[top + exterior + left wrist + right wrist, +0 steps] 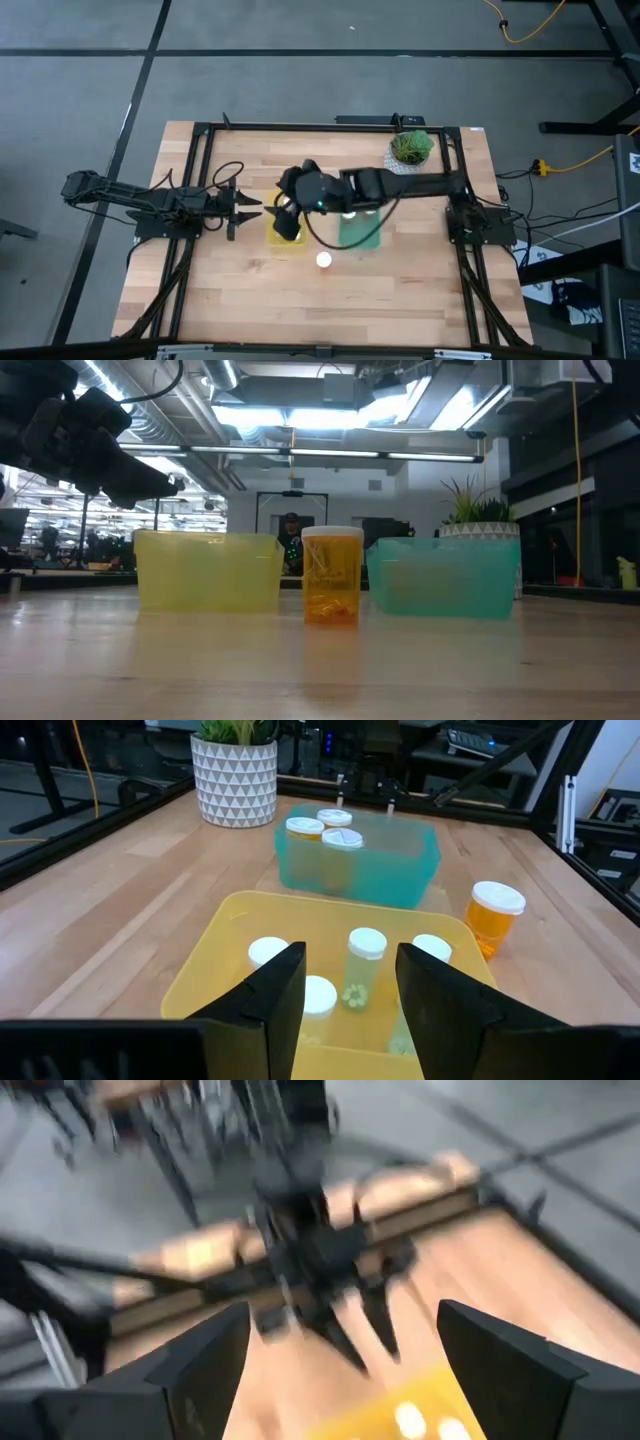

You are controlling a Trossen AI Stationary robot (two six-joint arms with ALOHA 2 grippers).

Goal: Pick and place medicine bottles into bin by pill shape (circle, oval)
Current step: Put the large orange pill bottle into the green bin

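One small orange translucent plastic medicine bottle with a white cap (495,917) remains loose on the light wooden table (240,300); in the high view its cap sits at about 6 o'clock of the gap between the shallow yellow plastic bin (215,955) and the shallow teal-green plastic bin (410,870), near both, touching neither. Upright, pills resting at its bottom. Yellow bin holds several white-capped bottles, one clear with pale round pills (364,968); green bin holds three capped bottles (325,828). Right gripper (284,215) hovers over the yellow bin, fingers spread wide in its wrist view, nothing between them. Left gripper (248,209) waits at 9 o'clock of the yellow bin, fingers parted, empty. White patterned pot with a green plant (411,150) stands at 1 o'clock of the green bin, not involved. Handling judgement: bottle likely light, rigid, smooth-walled, so prone to slip or tip if nudged; not fragile. Best hold looks to be across the cylindrical body just below the cap, fingers level, approaching from above; gripping the cap rim alone risks rotation. Pill shape not resolvable in the remaining bottle.
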